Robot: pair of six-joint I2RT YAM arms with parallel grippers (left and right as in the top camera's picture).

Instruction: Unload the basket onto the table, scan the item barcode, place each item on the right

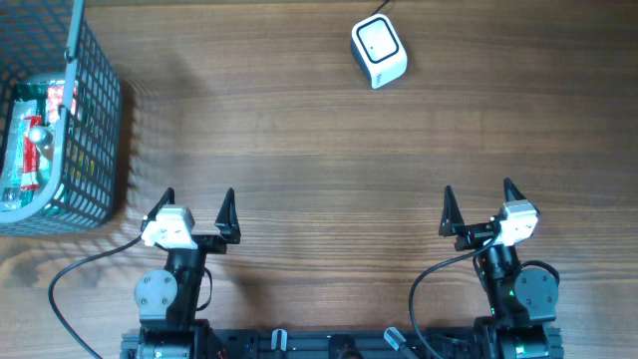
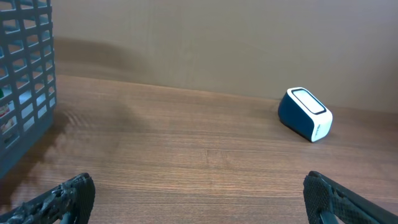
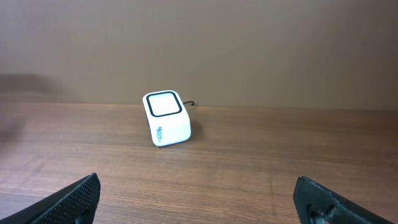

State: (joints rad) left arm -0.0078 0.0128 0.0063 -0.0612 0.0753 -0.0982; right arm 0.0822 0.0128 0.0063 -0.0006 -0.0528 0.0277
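Note:
A white barcode scanner (image 1: pixel 379 51) with a dark blue body stands at the table's far side, right of centre; it also shows in the left wrist view (image 2: pixel 305 114) and the right wrist view (image 3: pixel 166 117). Packaged items (image 1: pixel 38 135) lie inside a grey wire basket (image 1: pixel 95 120) at the far left; no barcode is visible on them. My left gripper (image 1: pixel 197 205) stands open near the front edge, left of centre, with nothing between its fingers (image 2: pixel 68 196). My right gripper (image 1: pixel 478 199) stands open at the front right, fingers (image 3: pixel 74 196) wide apart over bare wood.
The basket's mesh wall (image 2: pixel 25 87) fills the left edge of the left wrist view. A thin cable (image 1: pixel 384 8) runs from the scanner off the table's far edge. Black cables (image 1: pixel 70 289) loop from both arm bases at the front.

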